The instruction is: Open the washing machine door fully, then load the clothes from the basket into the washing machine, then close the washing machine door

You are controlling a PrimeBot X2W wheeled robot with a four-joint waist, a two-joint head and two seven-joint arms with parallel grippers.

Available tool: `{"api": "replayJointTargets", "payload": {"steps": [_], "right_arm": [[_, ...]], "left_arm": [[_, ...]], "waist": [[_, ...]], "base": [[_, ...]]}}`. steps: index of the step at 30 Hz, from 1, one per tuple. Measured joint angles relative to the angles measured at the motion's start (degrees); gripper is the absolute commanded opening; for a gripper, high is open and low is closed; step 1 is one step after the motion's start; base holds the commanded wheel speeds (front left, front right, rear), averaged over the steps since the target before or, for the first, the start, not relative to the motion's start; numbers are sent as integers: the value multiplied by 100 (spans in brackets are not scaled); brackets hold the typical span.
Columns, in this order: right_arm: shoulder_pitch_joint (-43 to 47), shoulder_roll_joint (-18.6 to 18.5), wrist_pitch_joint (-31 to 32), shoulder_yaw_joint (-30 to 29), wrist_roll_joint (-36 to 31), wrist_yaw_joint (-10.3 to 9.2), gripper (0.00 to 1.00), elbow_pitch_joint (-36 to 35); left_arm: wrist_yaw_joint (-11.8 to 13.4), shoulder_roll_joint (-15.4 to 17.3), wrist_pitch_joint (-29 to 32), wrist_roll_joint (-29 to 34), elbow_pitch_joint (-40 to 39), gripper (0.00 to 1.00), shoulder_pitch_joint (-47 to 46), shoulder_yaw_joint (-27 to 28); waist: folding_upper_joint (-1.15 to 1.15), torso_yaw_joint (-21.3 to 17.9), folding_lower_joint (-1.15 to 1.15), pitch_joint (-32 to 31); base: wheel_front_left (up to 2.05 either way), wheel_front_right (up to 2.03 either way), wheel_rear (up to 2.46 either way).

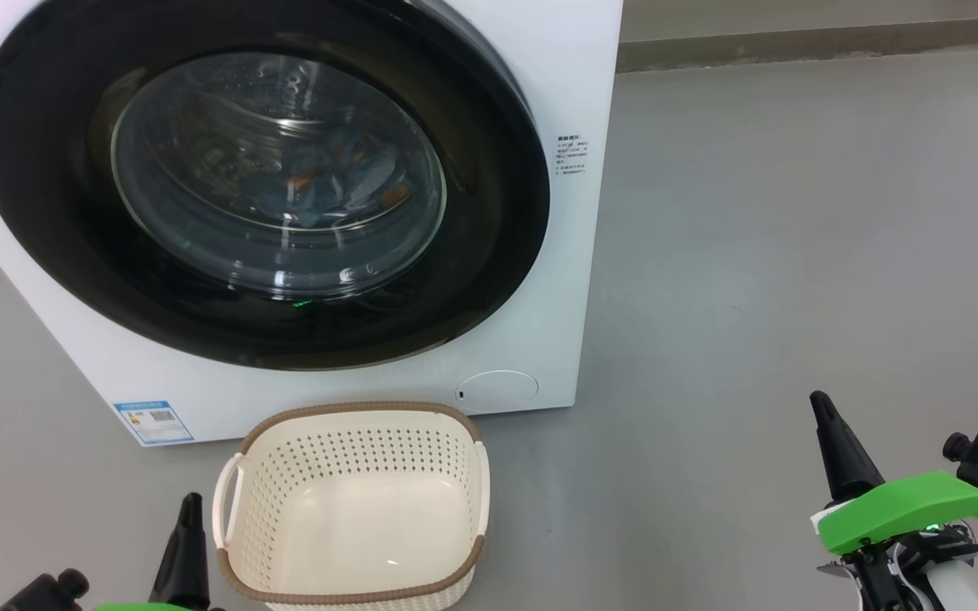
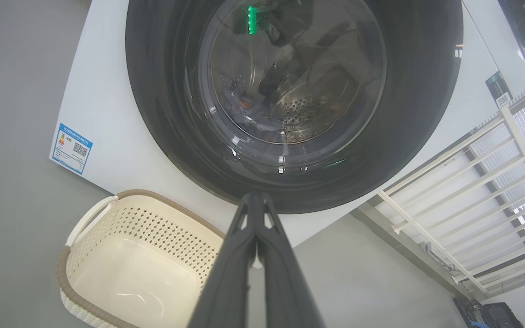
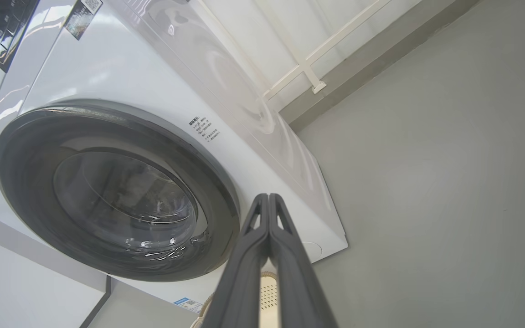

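Evidently the last step of the task is the one in hand, or it is just finished. In the head view the large round washing machine door [image 1: 56, 170], a glossy black rim around a bulging clear glass bowl, lies flush against the front of the big white boxy front-loading washing machine [image 1: 574, 102] and fills the upper left of the frame. Through the glass, the light blue clothes with small orange-brown figures [image 1: 328, 182] lie inside the drum. The small cream-white perforated plastic basket with a brown woven-look rim [image 1: 353, 409] stands on the grey floor [image 1: 752, 255] at bottom centre, just in front of the machine, with nothing in it.

The left end effector [image 1: 190, 509] sits at the lower left, just beside the basket's handle. Its two dark fingers are pressed together and hold nothing. The right end effector [image 1: 824, 412] is at the lower right, well apart from both machine and basket, and is likewise closed on nothing.

Judged from this, opening and loading are done and the door looks closed. Whether its latch has caught cannot be told. The next move would call for little. At most it needs a light push with closed fingertips on the black rim to seat the door. Otherwise both arms can hold clear.
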Motion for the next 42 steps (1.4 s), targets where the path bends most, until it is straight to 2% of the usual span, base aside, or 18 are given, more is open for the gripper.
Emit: {"api": "replayJointTargets", "payload": {"steps": [42], "right_arm": [[96, 377, 699, -710, 1939, -16, 0, -283]], "left_arm": [[-98, -210, 660, -2085, -43, 0, -49, 413]], "waist": [[0, 64, 0, 55]], "base": [[0, 0, 0]]}}
